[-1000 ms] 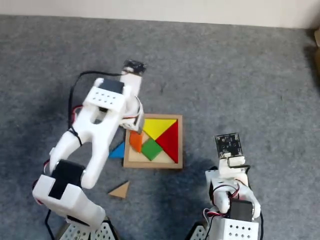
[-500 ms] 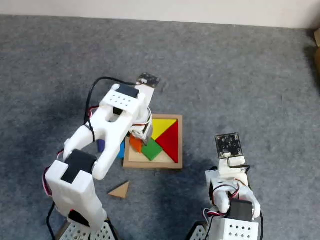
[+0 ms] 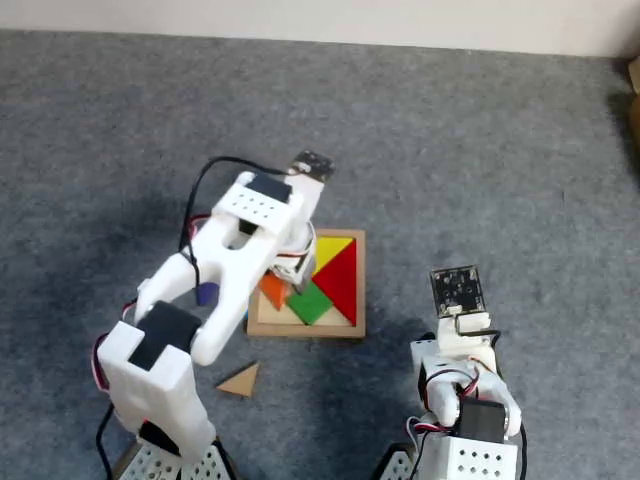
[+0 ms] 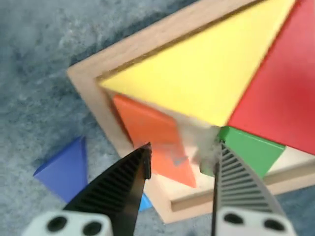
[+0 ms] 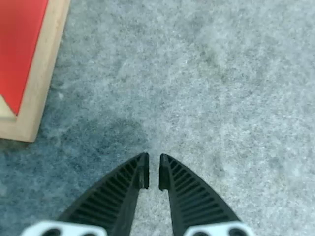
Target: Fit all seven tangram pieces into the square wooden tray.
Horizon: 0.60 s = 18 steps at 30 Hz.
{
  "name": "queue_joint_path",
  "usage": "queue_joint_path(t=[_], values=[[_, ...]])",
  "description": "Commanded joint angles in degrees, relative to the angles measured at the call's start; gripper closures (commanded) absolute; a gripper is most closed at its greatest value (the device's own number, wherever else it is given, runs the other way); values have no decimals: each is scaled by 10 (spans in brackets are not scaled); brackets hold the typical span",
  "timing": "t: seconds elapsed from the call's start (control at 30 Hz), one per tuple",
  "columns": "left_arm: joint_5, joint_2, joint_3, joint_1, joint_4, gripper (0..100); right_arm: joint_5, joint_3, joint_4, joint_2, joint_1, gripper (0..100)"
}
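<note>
— What has moved in the last second?

— The left arm [image 3: 225, 265] has swung toward 3 o'clock, from the tray's 9 o'clock edge to over its inside. The right arm [image 3: 460, 400] has kept still.

— Start big. What lies under it all?

— A grey carpet [image 3: 500, 150]. The left arm reaches up from 7 o'clock over the wooden tray [image 3: 310, 328], which sits mid-carpet. The right arm stands at the tray's 4 o'clock, apart from it.

— And the jaws?

— The left gripper [image 4: 183, 146] hangs over the tray with its jaws partly open and nothing between them. One tip is above the orange parallelogram [image 4: 157, 130], the other above the edge of the green square [image 4: 251, 147]. The right gripper [image 5: 153, 157] points at carpet, its jaws nearly together with only a slit, gripping nothing.

— The pieces?

— Four lie in the tray. The red triangle [image 3: 343, 280] fills the 3 o'clock side and the yellow triangle [image 3: 333, 248] the 12 o'clock side, touching along one edge. The orange parallelogram sits at 8 o'clock and the green square at 6 o'clock, just beside it. On the carpet, a blue triangle [image 4: 69, 167] lies at the tray's 9 o'clock, partly under the left arm. A tan triangle [image 3: 241, 380] lies at 7 o'clock, apart from the tray.
</note>
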Motion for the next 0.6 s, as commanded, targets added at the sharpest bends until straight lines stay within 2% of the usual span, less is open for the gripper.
queue_joint_path(t=[0.0, 0.27, 0.57], values=[[-4, -5, -3, 32, 1, 786, 5, 51, 1, -7, 7, 950], [-5, -7, -6, 15, 1, 786, 5, 51, 1, -7, 7, 950], [-7, -7, -7, -51, 1, 786, 5, 51, 1, -7, 7, 950]])
